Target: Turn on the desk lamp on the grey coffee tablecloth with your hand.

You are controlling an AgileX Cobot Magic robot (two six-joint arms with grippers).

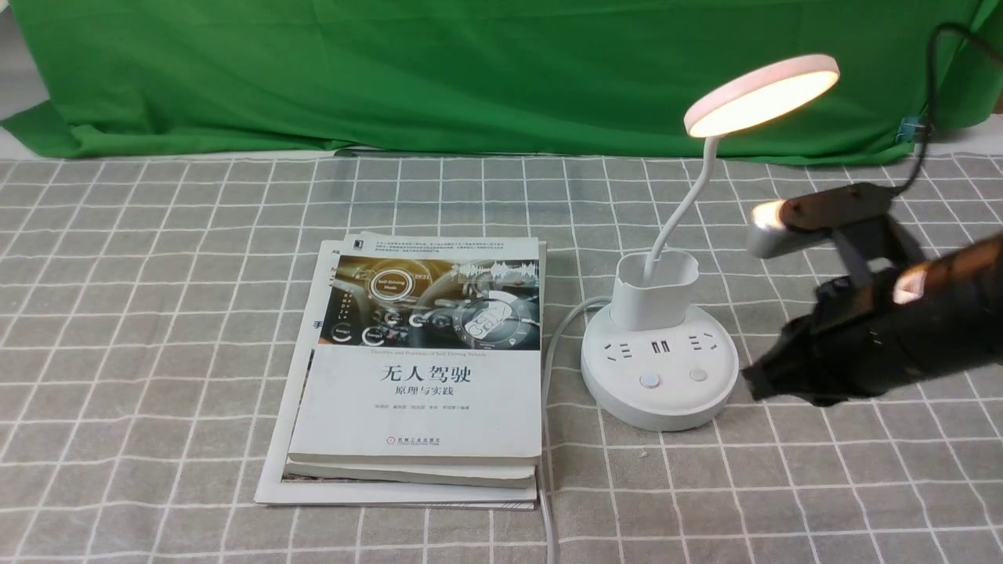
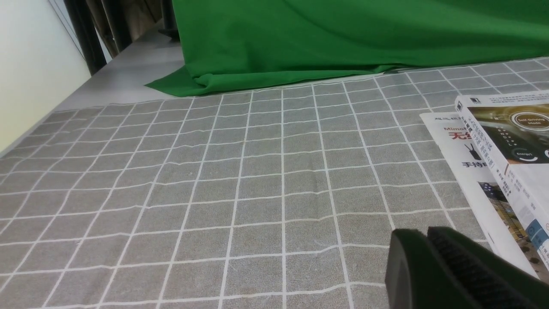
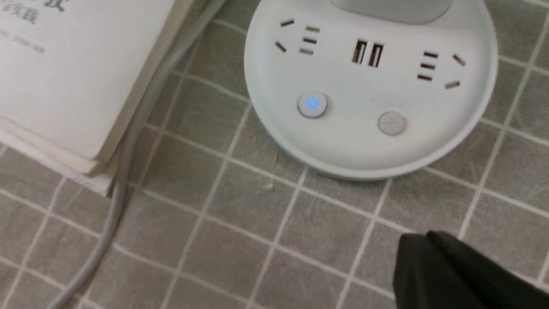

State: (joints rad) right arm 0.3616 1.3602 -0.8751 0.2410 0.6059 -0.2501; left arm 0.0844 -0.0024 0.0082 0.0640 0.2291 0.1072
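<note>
The white desk lamp (image 1: 660,356) stands on the grey coffee tablecloth (image 1: 157,313), right of centre. Its disc head (image 1: 762,94) glows warm. In the right wrist view the round base (image 3: 373,86) shows two buttons: the power button (image 3: 312,104) glows blue, the other (image 3: 392,123) is plain grey. My right gripper (image 1: 756,382) is shut and empty, just right of the base, slightly above the cloth; its shut tip shows in its own view (image 3: 422,240). My left gripper (image 2: 422,234) is shut and empty over the cloth, left of the books.
A stack of books (image 1: 423,360) lies left of the lamp, also seen in the left wrist view (image 2: 502,163). The lamp's grey cable (image 1: 548,376) runs between books and base toward the front edge. A green backdrop (image 1: 470,70) hangs behind.
</note>
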